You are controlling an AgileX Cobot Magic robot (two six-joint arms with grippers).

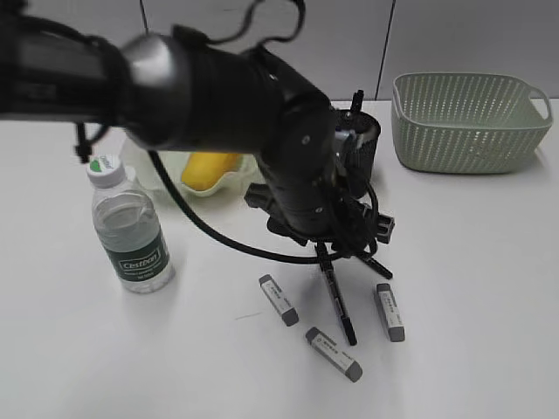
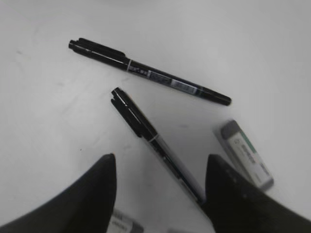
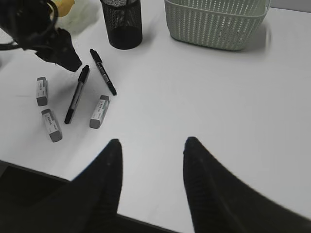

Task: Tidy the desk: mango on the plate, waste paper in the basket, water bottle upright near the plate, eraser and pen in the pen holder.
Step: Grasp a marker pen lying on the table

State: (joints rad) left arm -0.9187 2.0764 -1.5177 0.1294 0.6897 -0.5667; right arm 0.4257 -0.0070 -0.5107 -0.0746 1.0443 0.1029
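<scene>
Here, left gripper [image 2: 158,167] fingers [image 2: 104,184] spread wide astride a pen [image 2: 155,141] on the desk [image 2: 48,121], gripping nothing. Right gripper [image 3: 151,150] parted, empty, above bare desk.

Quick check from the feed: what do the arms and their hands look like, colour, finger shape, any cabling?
The left arm is glossy black with thick rounded segments, and a loose black cable loops below its wrist. Its left hand has two matte black fingers that broaden from blunt tips. The right hand looks the same: two smooth, black, tapering fingers. I see no markings on either.
</scene>
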